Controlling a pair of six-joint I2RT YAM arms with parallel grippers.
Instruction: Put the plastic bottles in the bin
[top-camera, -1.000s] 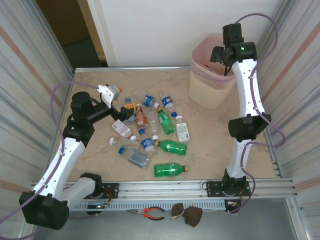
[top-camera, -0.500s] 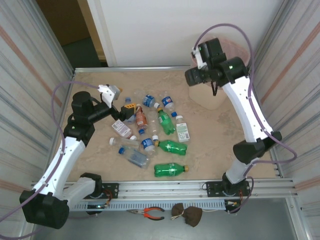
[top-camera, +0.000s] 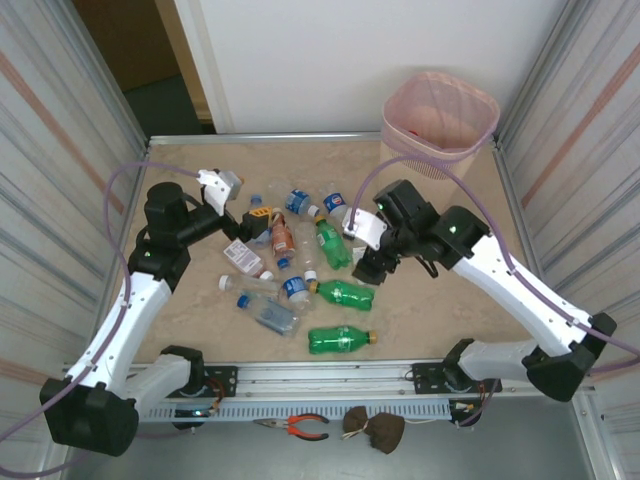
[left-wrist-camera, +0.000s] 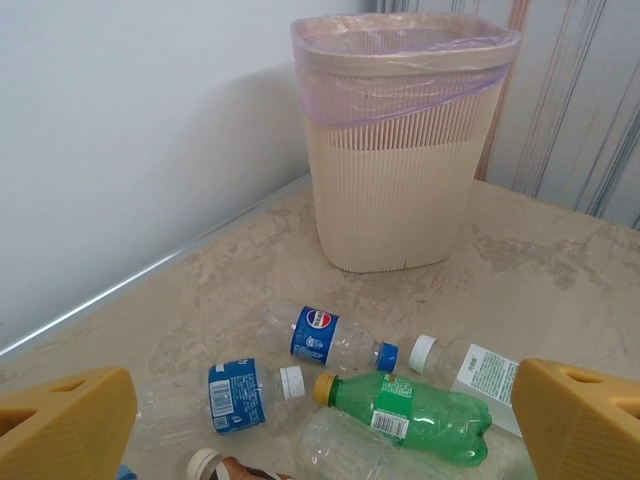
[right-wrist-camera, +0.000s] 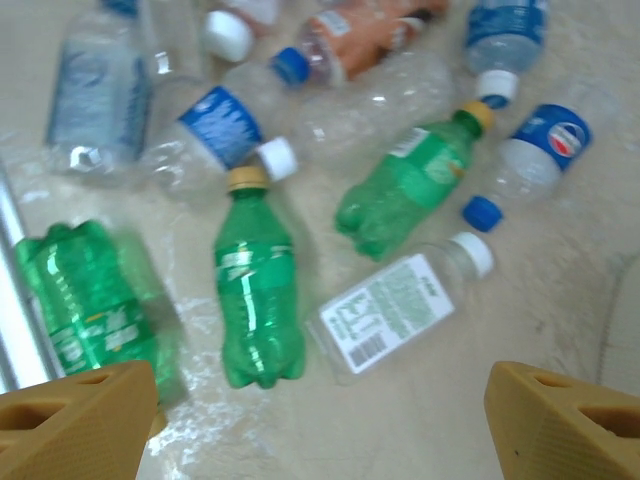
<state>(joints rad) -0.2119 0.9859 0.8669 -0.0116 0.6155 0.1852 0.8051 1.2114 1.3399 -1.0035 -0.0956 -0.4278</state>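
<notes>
Several plastic bottles (top-camera: 300, 260) lie scattered mid-table: clear ones with blue labels, green ones, an orange-brown one. The pale pink bin (top-camera: 440, 112) stands at the far right corner. My right gripper (top-camera: 366, 266) hangs open well above the pile's right side. Below its yellow fingers (right-wrist-camera: 75, 420) lie a green bottle (right-wrist-camera: 255, 300) and a clear white-labelled bottle (right-wrist-camera: 398, 305), with nothing between the fingers. My left gripper (top-camera: 254, 222) is open at the pile's left edge, facing a Pepsi bottle (left-wrist-camera: 330, 335), a green bottle (left-wrist-camera: 420, 415) and the bin (left-wrist-camera: 400, 150).
Striped walls close in the table on the left and right. A rail runs along the near edge (top-camera: 320, 378), with pliers (top-camera: 300, 427) below it. One green bottle (top-camera: 340, 339) lies apart, close to the rail.
My right arm has swung from above the bin down and left to the bottle pile, its jaws opening a little wider. The left arm has stayed put.
</notes>
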